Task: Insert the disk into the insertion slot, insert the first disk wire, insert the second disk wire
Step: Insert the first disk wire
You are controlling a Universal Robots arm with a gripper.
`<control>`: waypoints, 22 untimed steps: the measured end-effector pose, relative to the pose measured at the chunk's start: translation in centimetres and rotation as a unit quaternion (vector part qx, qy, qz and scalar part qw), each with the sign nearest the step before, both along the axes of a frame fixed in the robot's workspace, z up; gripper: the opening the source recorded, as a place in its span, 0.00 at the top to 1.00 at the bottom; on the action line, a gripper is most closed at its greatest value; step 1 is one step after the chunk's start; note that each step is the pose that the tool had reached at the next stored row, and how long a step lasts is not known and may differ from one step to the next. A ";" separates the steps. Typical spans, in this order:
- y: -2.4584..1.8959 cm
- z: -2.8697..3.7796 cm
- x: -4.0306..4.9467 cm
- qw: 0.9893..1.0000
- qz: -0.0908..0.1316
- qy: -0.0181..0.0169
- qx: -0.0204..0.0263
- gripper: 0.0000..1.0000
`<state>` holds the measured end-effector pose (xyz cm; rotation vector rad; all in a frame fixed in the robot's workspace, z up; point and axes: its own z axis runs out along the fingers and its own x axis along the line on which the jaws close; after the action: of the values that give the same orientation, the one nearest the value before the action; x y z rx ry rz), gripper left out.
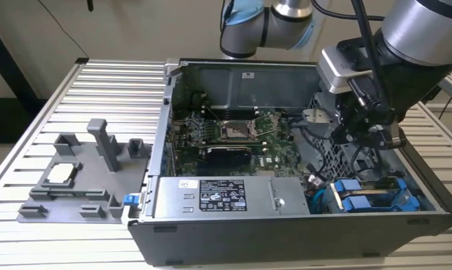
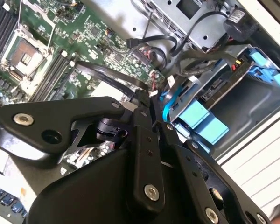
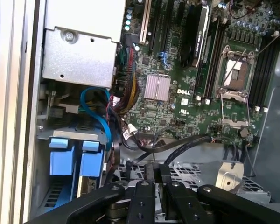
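my gripper [image 3: 157,169] is pinched together on a black flat wire [image 3: 189,143]. the blue-framed disk [image 3: 89,163] sits just below me, seated in the case corner beside the power supply [image 1: 226,197].

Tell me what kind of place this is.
Probably a robotics lab bench: an open computer case on a slotted aluminium table, a grey fixture tray beside it, a robot arm overhead.
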<state>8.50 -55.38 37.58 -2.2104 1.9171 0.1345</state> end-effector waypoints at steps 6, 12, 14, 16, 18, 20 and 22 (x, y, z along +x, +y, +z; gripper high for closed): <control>-1.52 -0.18 0.43 1.000 0.000 0.003 -0.004 0.84; -1.87 -0.30 0.99 1.000 0.000 0.005 -0.024 0.84; -1.88 -0.37 1.06 0.999 0.000 0.005 -0.032 0.84; -1.88 -0.49 1.20 0.999 0.000 0.005 -0.038 0.84; -1.88 -0.55 1.33 0.999 0.000 0.005 -0.041 0.84; -1.88 -0.54 1.34 0.999 0.000 0.005 -0.041 0.84; -1.88 -0.54 1.35 0.999 0.000 0.005 -0.041 0.84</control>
<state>9.85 -57.25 37.04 -2.2667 1.9614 0.0676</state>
